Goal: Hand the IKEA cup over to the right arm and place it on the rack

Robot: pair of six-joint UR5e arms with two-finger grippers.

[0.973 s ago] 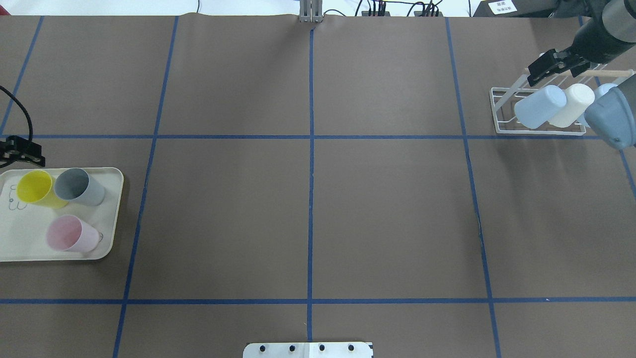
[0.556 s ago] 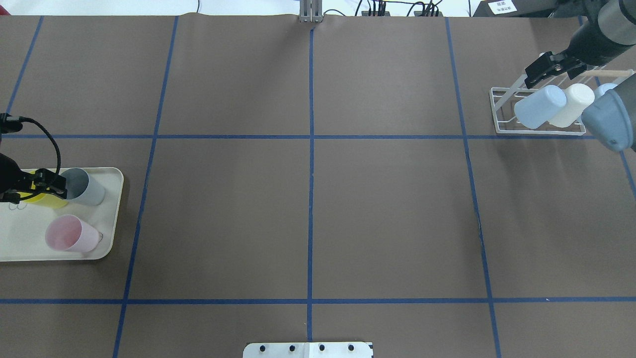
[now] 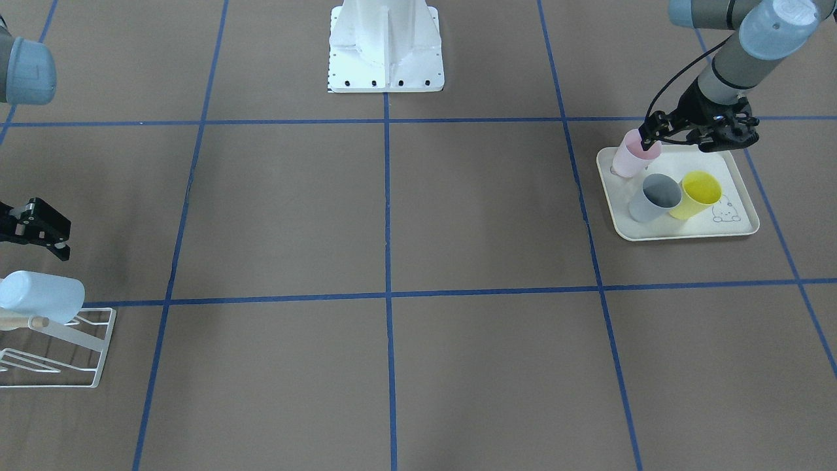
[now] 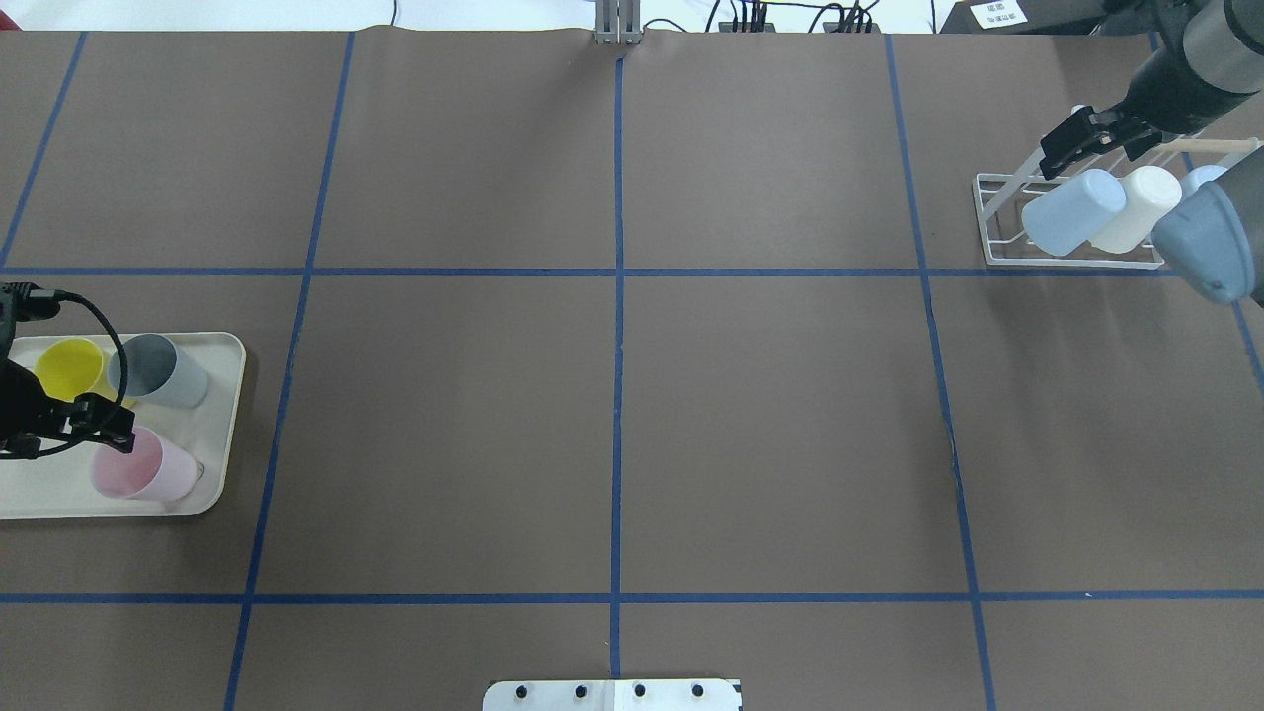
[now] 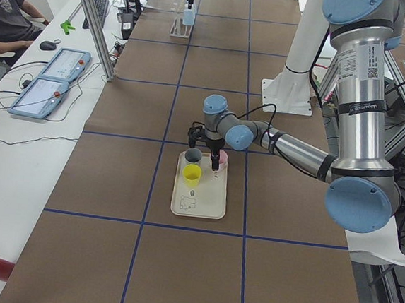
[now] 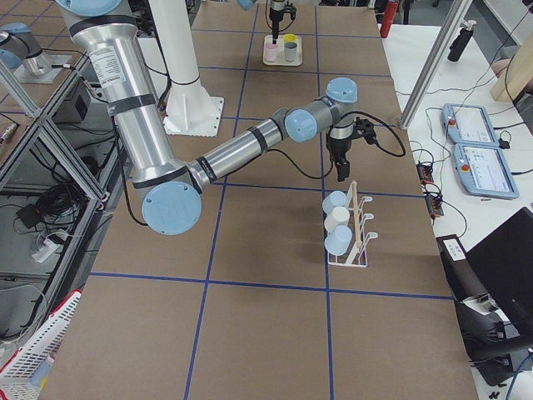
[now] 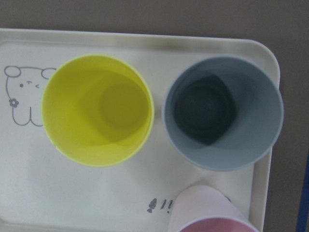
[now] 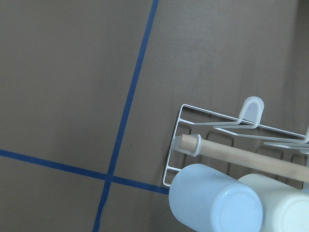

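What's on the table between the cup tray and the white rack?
Nothing: overhead, only bare brown table with blue tape lines separates tray and rack.

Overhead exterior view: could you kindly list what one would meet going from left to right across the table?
Yellow plastic cup → grey plastic cup → white metal base plate → pale-blue plastic cup → cream-white plastic cup.
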